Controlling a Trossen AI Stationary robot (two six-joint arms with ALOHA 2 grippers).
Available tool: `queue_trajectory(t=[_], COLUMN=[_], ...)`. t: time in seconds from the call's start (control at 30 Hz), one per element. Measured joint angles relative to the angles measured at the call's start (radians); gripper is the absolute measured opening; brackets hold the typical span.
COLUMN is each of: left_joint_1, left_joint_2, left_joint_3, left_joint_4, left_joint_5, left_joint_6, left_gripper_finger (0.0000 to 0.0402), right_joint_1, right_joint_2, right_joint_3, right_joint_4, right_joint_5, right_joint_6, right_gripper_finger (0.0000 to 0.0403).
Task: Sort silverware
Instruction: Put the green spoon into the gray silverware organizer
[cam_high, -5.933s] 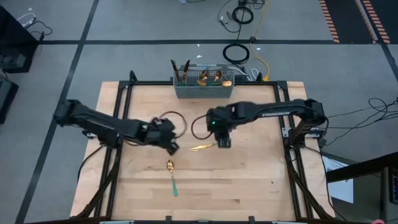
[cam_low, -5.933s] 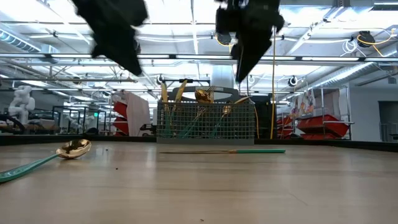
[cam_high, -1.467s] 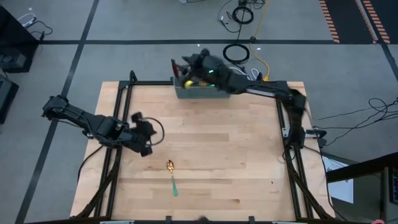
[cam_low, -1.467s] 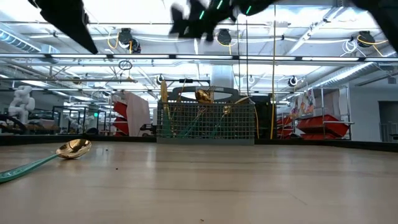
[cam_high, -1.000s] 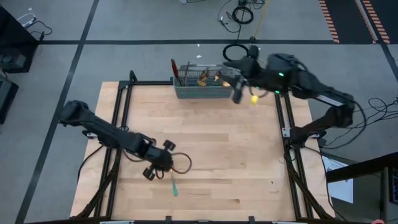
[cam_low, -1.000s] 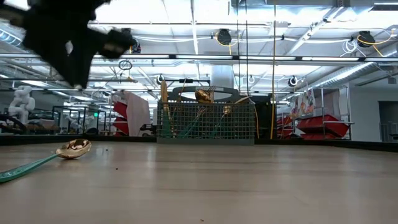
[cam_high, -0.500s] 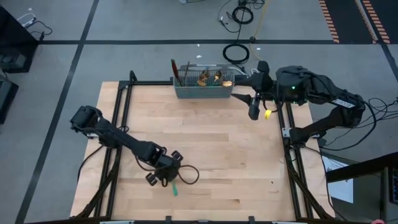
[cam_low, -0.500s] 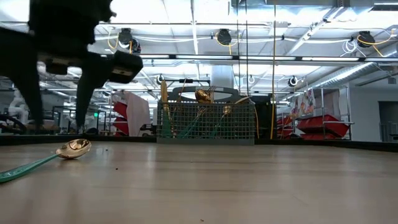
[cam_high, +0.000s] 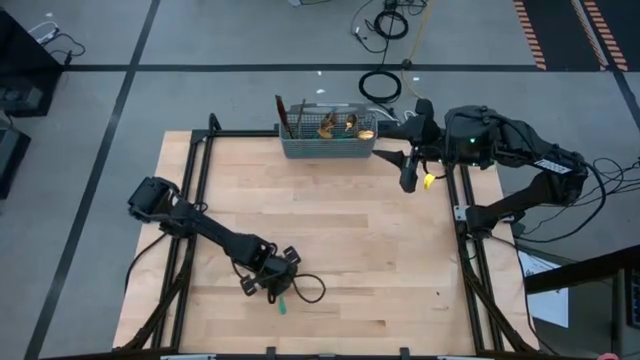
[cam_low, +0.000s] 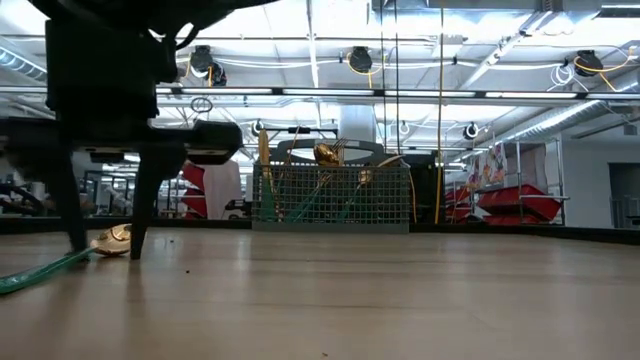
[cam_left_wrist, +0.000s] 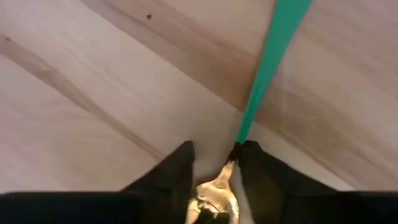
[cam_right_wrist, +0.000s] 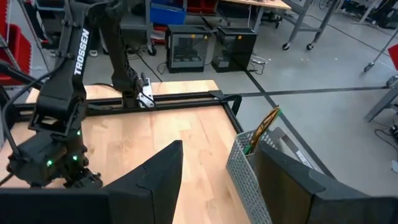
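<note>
Left end effector (cam_left_wrist: 214, 163) straddles, unclenched, the gold-bowled, teal-handled spoon (cam_left_wrist: 264, 74) on the wooden bench (cam_high: 400, 260); closing on the neck (smooth metal) risks slipping.

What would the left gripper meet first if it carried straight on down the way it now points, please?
Most likely the spoon: the left gripper points down at the table, its open fingers either side of the spoon's gold bowl.

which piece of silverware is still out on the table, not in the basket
The teal-handled gold spoon lying flat between the left gripper's open fingers. All the other silverware stands in the mesh basket at the table's far edge.
</note>
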Motion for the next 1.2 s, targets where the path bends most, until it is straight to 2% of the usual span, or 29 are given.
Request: queue_trajectory(t=[0.13,0.17,0.37,0.47,0.6,0.7,0.87,1.03,1.2], left_joint_1=[0.001,0.002,0.004,0.017,0.037,0.092,0.216,0.394,0.563], left_joint_2=[0.011,0.010,0.002,0.012,0.007,0.008,0.006,0.006,0.005], left_joint_3=[0.002,0.002,0.045,0.105,0.197,0.270,0.370,0.427,0.457], left_joint_4=[0.006,0.011,-0.017,-0.089,-0.152,-0.230,-0.232,-0.063,0.257], left_joint_5=[-0.031,-0.042,-0.236,-0.416,-0.763,-0.933,-1.074,-1.088,-1.067], left_joint_6=[-0.001,-0.018,-0.143,-0.167,-0.148,-0.030,0.300,0.657,1.040], left_gripper_finger=[0.0035,0.0020,0.0007,0.0007,0.0001,0.0000,0.0000,0.0000,0.0000], right_joint_1=[0.017,0.022,0.049,0.052,0.058,0.058,0.058,0.058,0.058], right_joint_2=[-0.011,-0.016,-0.051,-0.076,-0.112,-0.140,-0.184,-0.207,-0.217], right_joint_3=[0.000,0.000,0.000,0.000,0.000,0.000,0.000,0.000,0.000], right_joint_4=[0.000,0.001,0.001,0.000,-0.002,-0.009,-0.029,-0.064,-0.071], right_joint_5=[0.000,0.001,0.004,0.004,0.005,0.005,0.038,0.082,0.090], right_joint_6=[0.008,0.014,0.048,0.056,0.075,0.085,0.100,0.108,0.119], right_gripper_finger=[0.0187,0.0187,0.0187,0.0187,0.0187,0.0187,0.0187,0.0187,0.0187])
